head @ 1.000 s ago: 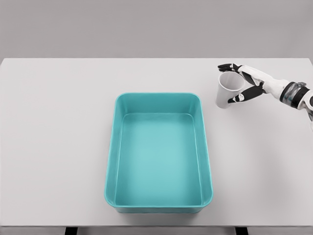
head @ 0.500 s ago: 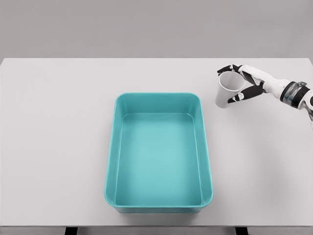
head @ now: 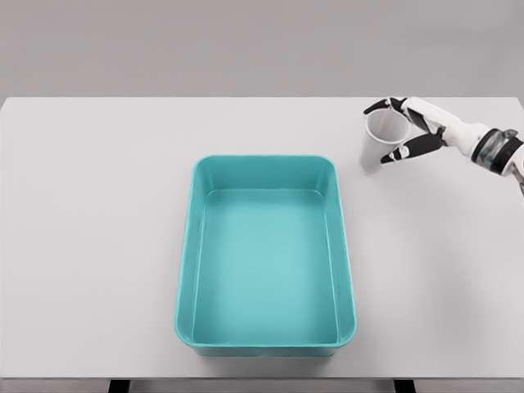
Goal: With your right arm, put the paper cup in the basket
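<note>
Over the last second the right hand, its fingers wrapped around the white paper cup, had raised it slightly above the pale grey table, right of the teal rectangular plastic basket, suggesting transport was starting.

Bright even light, faint shadows, sharp
</note>
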### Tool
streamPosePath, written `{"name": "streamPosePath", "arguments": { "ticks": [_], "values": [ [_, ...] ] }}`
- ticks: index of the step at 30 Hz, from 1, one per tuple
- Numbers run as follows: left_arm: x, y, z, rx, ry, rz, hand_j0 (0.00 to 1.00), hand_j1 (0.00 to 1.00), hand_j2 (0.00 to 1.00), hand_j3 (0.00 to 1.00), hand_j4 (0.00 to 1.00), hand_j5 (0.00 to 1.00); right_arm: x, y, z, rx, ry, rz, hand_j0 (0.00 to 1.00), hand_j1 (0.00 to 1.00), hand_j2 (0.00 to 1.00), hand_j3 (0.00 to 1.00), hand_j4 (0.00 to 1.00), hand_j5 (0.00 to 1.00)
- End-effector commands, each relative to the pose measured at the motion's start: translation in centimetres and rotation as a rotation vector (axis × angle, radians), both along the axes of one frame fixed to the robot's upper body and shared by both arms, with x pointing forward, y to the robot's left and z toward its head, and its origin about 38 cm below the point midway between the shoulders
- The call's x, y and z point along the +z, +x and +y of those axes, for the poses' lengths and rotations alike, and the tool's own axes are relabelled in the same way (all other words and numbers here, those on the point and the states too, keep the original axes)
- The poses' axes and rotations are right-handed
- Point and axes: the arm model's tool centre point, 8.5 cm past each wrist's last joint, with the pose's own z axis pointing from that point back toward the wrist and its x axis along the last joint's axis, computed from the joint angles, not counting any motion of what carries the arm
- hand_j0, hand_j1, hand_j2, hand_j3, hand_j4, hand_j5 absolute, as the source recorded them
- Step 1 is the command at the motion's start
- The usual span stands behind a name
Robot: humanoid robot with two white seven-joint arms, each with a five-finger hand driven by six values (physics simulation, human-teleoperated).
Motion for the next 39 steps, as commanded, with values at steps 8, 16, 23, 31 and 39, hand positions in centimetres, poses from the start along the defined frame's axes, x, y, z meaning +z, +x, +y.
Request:
{"name": "streamPosePath", "arguments": {
  "ticks": [8, 16, 23, 31, 39],
  "values": [
    [0.0, 0.0, 0.0, 0.0, 0.0, 0.0, 1.0, 1.0, 1.0, 1.0, 1.0, 1.0, 3.1, -0.1, 0.3, 0.03, 0.045, -0.114, 0.65, 0.65, 0.65, 0.65, 0.65, 0.65],
    [0.0, 0.0, 0.0, 0.0, 0.0, 0.001, 1.0, 1.0, 1.0, 1.0, 1.0, 1.0, 6.2, -1.9, 2.0, 0.108, 0.096, -0.254, 0.65, 0.65, 0.65, 0.65, 0.65, 0.65],
    [0.0, 0.0, 0.0, 0.0, 0.0, 0.001, 1.0, 1.0, 1.0, 1.0, 1.0, 1.0, 8.0, -3.2, 1.9, 0.13, 0.117, -0.337, 0.65, 0.65, 0.65, 0.65, 0.65, 0.65],
    [0.0, 0.0, 0.0, 0.0, 0.0, 0.001, 1.0, 1.0, 1.0, 1.0, 1.0, 1.0, 10.2, -4.7, 4.4, 0.214, 0.125, -0.415, 0.59, 0.59, 0.59, 0.59, 0.59, 0.59],
    [0.0, 0.0, 0.0, 0.0, 0.0, 0.0, 1.0, 1.0, 1.0, 1.0, 1.0, 1.0, 10.8, -6.9, 8.2, 0.339, 0.109, -0.451, 0.58, 0.58, 0.58, 0.58, 0.58, 0.58]
  ]
}}
